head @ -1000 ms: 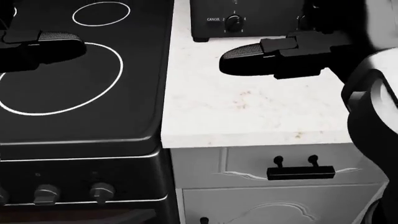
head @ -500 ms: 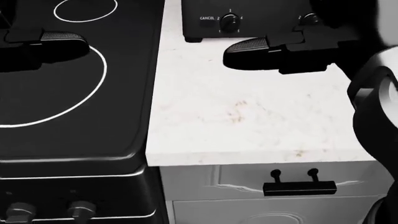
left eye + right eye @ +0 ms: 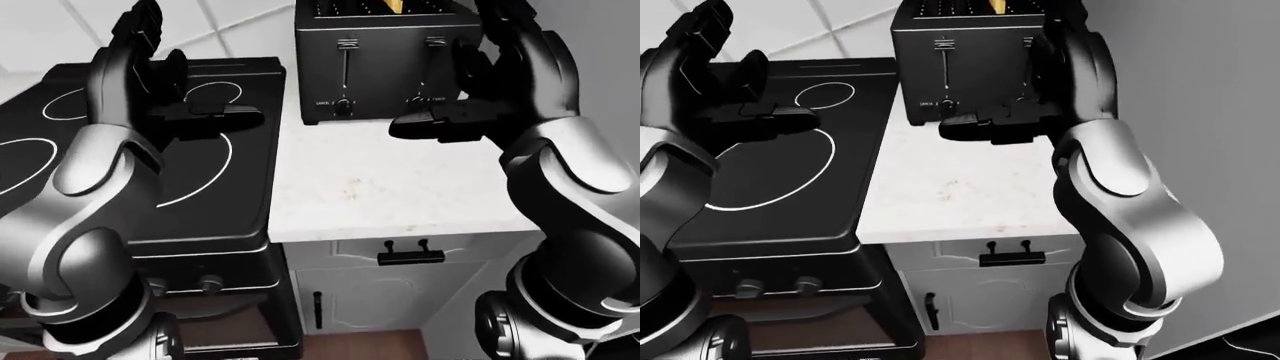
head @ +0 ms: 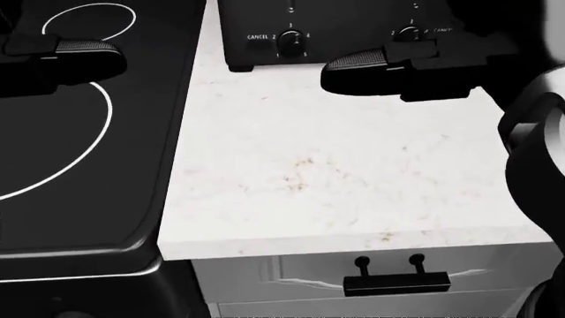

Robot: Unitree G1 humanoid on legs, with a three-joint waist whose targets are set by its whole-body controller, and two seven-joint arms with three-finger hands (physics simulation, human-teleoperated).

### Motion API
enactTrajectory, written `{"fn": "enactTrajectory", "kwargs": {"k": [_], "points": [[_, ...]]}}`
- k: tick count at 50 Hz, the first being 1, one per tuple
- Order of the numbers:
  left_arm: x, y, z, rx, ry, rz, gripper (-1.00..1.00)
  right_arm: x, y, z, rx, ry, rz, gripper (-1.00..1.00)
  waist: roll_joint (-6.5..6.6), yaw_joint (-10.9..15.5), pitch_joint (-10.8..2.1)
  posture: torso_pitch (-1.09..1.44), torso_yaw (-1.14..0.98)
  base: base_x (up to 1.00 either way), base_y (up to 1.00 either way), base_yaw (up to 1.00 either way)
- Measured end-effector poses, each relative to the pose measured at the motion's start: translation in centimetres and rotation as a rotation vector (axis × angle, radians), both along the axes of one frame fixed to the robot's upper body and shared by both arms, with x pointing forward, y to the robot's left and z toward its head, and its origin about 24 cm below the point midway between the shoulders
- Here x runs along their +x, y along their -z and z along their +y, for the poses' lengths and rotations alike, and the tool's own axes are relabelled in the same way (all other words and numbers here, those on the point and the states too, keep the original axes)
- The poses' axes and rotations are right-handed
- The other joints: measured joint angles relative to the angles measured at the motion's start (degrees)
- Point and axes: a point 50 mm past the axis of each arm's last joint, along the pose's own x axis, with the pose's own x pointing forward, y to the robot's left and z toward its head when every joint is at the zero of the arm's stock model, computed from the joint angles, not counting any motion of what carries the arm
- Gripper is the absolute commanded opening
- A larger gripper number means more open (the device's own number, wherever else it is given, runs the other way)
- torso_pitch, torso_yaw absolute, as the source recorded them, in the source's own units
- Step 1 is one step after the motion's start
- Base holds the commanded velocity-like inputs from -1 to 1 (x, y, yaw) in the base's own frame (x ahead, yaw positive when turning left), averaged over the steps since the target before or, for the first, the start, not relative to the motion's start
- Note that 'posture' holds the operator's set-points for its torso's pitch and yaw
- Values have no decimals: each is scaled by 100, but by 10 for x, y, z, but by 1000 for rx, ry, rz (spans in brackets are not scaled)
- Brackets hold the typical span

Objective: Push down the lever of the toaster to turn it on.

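The black toaster (image 3: 385,67) stands on the white counter at the top of the left-eye view, with a bread slice (image 3: 397,6) in a slot. Its face carries two levers, the left one (image 3: 347,45) and the right one (image 3: 436,43), both high in their slots, with dials (image 4: 289,41) below. My right hand (image 3: 480,82) is open just right of the toaster's face, fingers raised beside the right lever and thumb (image 4: 371,66) pointing left under it. I cannot tell if it touches. My left hand (image 3: 160,82) hangs open over the stove, holding nothing.
A black glass stove (image 3: 200,187) with ring marks and knobs (image 3: 210,283) fills the left. The white counter (image 4: 336,165) lies between it and a grey wall (image 3: 1200,112). Below are a drawer handle (image 4: 395,283) and a cabinet door handle (image 3: 318,309).
The head view has shifted: toaster, counter edge and stove slid left and down in the picture. My right hand now stands closer under the toaster's right dial.
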Motion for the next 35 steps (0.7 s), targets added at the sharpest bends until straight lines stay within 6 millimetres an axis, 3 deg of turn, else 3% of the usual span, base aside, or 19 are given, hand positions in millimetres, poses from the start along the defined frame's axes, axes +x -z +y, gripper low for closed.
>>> {"fn": "enactTrajectory", "kwargs": {"k": [13,31,35], "points": [[1,1,1,-7,-2,10,100,1,1,2,-5,-10,10,100,-66,19,17,0,0,0,0,0],[3,1,2,-13,-11,15,100,2,2,2,-6,-6,19,100,-60,44,10,0,0,1,0,0],[2,1,4,-14,-24,17,100,1,2,3,-13,-17,20,100,-144,48,19,0,0,21,0,0]]}}
